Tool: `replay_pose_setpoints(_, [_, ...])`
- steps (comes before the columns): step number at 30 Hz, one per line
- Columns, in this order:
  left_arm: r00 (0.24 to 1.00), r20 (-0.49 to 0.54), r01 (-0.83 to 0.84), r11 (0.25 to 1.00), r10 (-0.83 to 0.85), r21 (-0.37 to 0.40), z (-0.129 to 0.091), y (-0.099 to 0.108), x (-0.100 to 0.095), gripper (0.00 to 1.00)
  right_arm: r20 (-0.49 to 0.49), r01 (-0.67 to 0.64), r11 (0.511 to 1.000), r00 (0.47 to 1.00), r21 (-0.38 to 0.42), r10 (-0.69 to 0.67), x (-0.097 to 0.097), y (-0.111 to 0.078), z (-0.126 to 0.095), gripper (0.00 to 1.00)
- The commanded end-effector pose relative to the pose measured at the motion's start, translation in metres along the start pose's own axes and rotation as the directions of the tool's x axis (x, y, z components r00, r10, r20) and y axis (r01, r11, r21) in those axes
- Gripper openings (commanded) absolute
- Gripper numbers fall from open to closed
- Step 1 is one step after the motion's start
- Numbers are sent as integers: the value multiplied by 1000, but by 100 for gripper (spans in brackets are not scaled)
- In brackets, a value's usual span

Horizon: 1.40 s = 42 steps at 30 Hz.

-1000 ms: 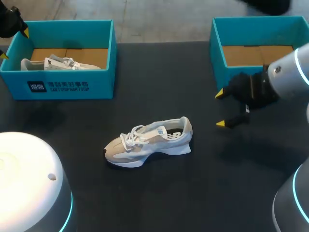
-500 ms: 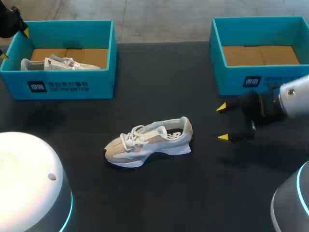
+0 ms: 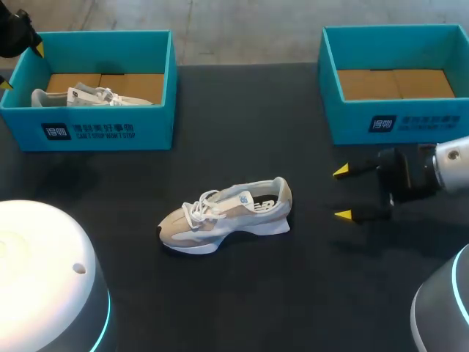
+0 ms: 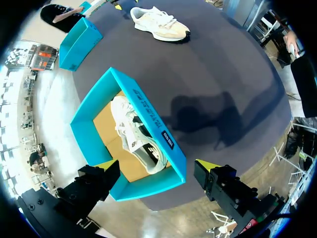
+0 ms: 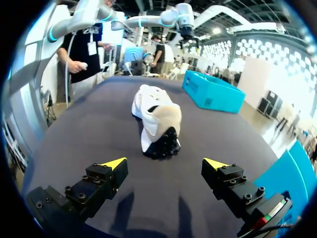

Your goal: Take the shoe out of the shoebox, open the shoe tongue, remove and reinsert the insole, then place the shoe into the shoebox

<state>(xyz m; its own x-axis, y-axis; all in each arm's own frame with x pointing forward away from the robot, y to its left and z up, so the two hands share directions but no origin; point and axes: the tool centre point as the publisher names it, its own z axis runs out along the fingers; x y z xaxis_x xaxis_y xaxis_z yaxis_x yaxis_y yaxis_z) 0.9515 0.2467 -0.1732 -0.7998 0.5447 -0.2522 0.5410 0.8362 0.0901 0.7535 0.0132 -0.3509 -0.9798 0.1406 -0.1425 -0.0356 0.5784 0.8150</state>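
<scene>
A beige and white shoe (image 3: 227,214) lies on its sole in the middle of the black table, toe to the left. My right gripper (image 3: 343,193) is open a short way to the right of its heel, with nothing between its fingers. In the right wrist view the shoe (image 5: 156,121) sits straight ahead of the open right gripper (image 5: 166,163), heel toward it. My left gripper (image 3: 22,67) is at the far left corner, open above the left shoebox (image 3: 95,132). In the left wrist view the left gripper (image 4: 156,166) hangs over that shoebox (image 4: 91,99), which holds a second shoe (image 4: 136,136).
A second teal shoebox (image 3: 410,121) stands at the back right with only its brown cardboard floor showing. It lies just behind my right gripper. The two boxes stand apart, with bare black tabletop around the shoe.
My right gripper has moved away from the right shoebox, toward the table's front and right, staying open. The shoe and the left arm have not moved.
</scene>
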Motion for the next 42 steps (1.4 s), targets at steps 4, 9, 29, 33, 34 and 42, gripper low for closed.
replay_pose_setpoints(4, [1000,-1,0,1000,0,-4,-1,-1,1,100,-1,-5,1000,1000,25,5,-1,5,2,100])
replay_pose_setpoints(9, [1000,-1,0,1000,0,-4,-1,-1,1,100,-1,-5,1000,1000,25,5,-1,5,2,100])
replay_pose_setpoints(29, [1000,-1,0,1000,0,-4,-1,-1,1,100,-1,-5,1000,1000,25,5,-1,5,2,100])
replay_pose_setpoints(33, [1000,-1,0,1000,0,-4,-1,-1,1,100,-1,-5,1000,1000,25,5,-1,5,2,100])
replay_pose_setpoints(34, [1000,-1,0,1000,0,-4,-1,-1,1,100,-1,-5,1000,1000,25,5,-1,5,2,100])
replay_pose_setpoints(42, [1000,-1,0,1000,0,-4,-1,-1,1,100,-37,3,1000,999,6,-3,-7,0,20,100])
